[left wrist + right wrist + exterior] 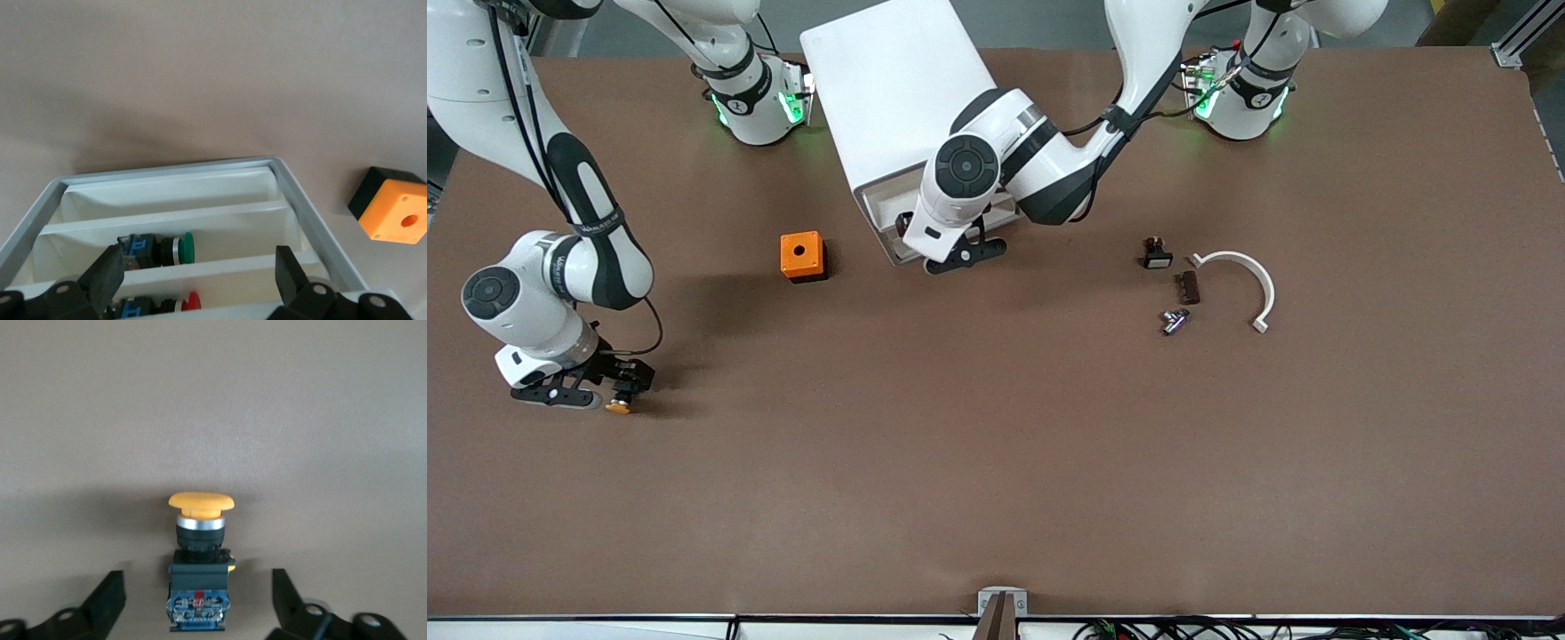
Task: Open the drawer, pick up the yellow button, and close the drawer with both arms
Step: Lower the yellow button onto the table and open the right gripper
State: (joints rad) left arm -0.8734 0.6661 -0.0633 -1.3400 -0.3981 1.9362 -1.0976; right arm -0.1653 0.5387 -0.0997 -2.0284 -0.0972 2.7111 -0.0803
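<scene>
The button (617, 407), with an orange-yellow cap and a dark body, lies on the brown table near the right arm's end. In the right wrist view the button (199, 553) rests between the spread fingers of my right gripper (198, 583), which touch neither side of it. My right gripper (624, 387) is low over the table and open. The white drawer (882, 222) stands pulled out of its cabinet (889, 80). My left gripper (960, 253) hangs open over the drawer's front. The drawer's rim (173, 168) frames compartments holding a green-capped button (185, 247) and a red-capped one (191, 301), seen past my left gripper (200, 261).
An orange cube box (801, 255) with a round hole stands beside the drawer, toward the right arm's end. Toward the left arm's end lie a small black switch (1157, 256), a brown block (1189, 286), a metal piece (1175, 321) and a white curved bracket (1249, 276).
</scene>
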